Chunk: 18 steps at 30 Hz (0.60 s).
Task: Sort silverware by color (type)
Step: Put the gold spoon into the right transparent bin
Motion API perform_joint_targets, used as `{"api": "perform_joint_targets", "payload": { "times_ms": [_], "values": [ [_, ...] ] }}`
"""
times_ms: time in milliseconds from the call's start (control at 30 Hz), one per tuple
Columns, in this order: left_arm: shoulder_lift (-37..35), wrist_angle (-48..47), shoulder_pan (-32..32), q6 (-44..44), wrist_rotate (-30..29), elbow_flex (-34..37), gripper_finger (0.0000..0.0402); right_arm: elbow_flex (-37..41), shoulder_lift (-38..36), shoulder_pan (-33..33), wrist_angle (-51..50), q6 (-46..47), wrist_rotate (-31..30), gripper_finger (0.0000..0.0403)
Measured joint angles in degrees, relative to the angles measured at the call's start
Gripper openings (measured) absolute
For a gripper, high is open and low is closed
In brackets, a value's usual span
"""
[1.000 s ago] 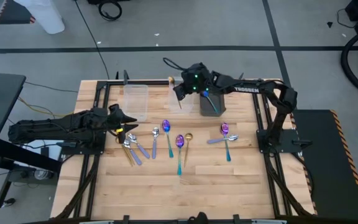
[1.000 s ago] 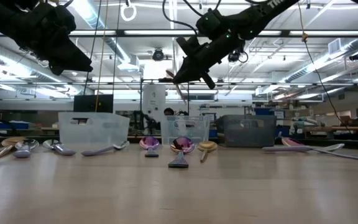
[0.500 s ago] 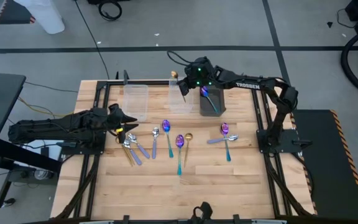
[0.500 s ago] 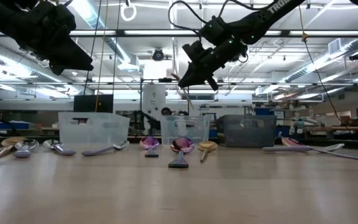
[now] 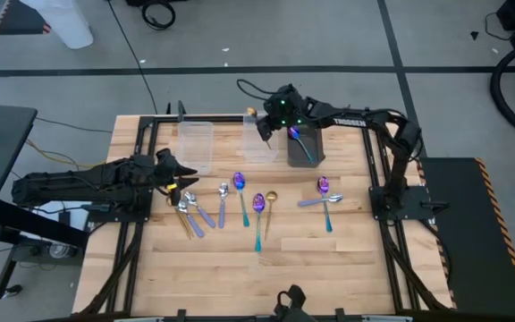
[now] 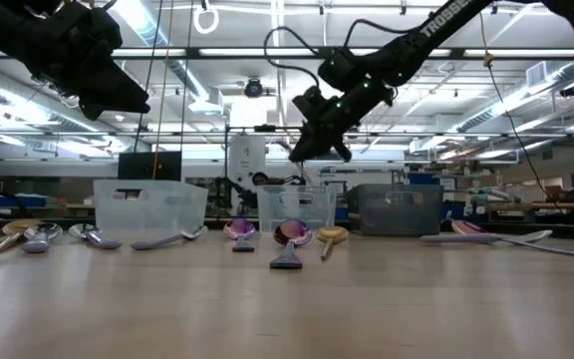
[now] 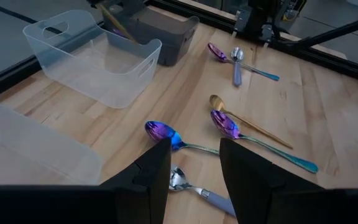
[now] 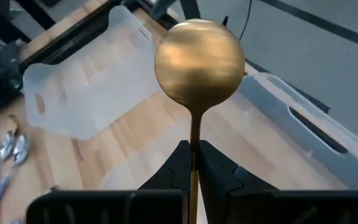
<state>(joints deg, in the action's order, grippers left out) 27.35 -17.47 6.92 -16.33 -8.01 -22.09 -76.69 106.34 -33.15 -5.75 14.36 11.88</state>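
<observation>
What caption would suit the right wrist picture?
Right gripper holds a gold spoon above the clear bins.

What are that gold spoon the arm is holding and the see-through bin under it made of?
The gold spoon, held in the right gripper, looks like metal with a brushed gold finish: its bowl shows a soft, satiny sheen. The clear bin looks like frosted translucent plastic, since the wooden table shows through its walls.

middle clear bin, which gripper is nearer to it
Right. The right gripper, holding a gold spoon, hangs over the middle clear bin; the left gripper waits beyond the other clear bin.
</observation>
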Motion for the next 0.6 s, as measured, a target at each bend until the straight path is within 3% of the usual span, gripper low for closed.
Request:
{"api": "perform_joint_targets", "payload": {
  "times_ms": [433,600],
  "values": [
    [0.0,-0.1,0.0,0.0,-0.1,0.0,0.0146,0.0,6.1,-0.4,-1.8,3.5,-3.0,0.0024],
    [0.0,0.0,0.0,-0.3,-0.3,0.0,0.0146,0.0,6.2,-0.5,-2.0,4.1,-3.0,0.0047]
  ]
}}
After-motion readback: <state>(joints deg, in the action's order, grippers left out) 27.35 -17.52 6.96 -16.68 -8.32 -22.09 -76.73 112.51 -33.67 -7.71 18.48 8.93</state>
